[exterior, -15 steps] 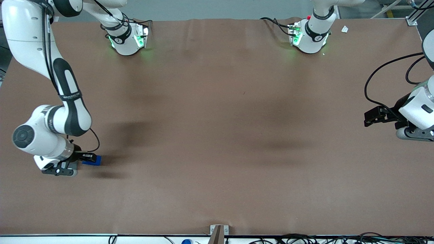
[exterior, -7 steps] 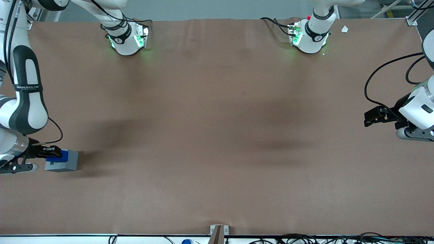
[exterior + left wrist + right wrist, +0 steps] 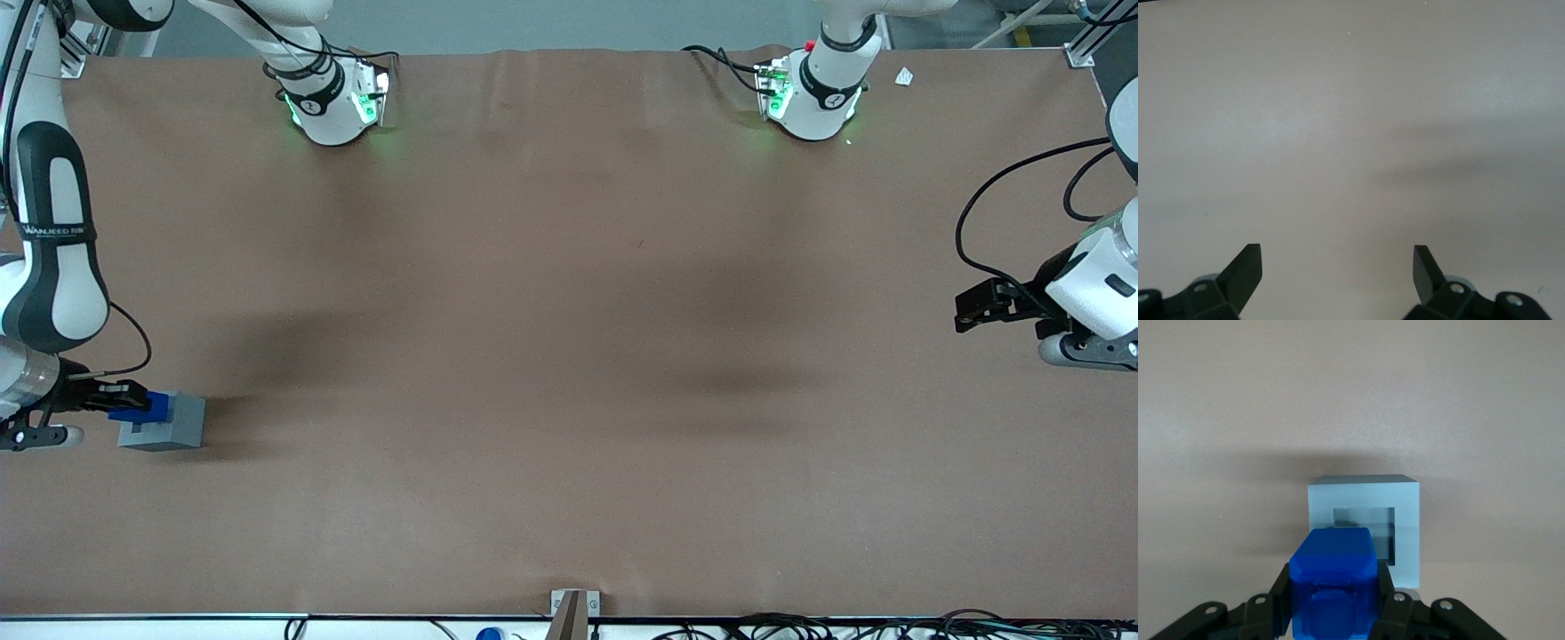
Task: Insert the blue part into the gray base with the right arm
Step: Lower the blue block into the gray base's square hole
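Blue part, a rigid, apparently light plastic block best held by its flat sides, clamped between the fingers of the gripper just above the gray base, not yet over the socket, at the working arm's end of the table

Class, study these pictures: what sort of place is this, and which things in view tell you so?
Probably a robotics lab bench: a brown table with arm bases bolted to it. The right arm's black gripper holds a small blue plastic block by a light gray socketed cube.
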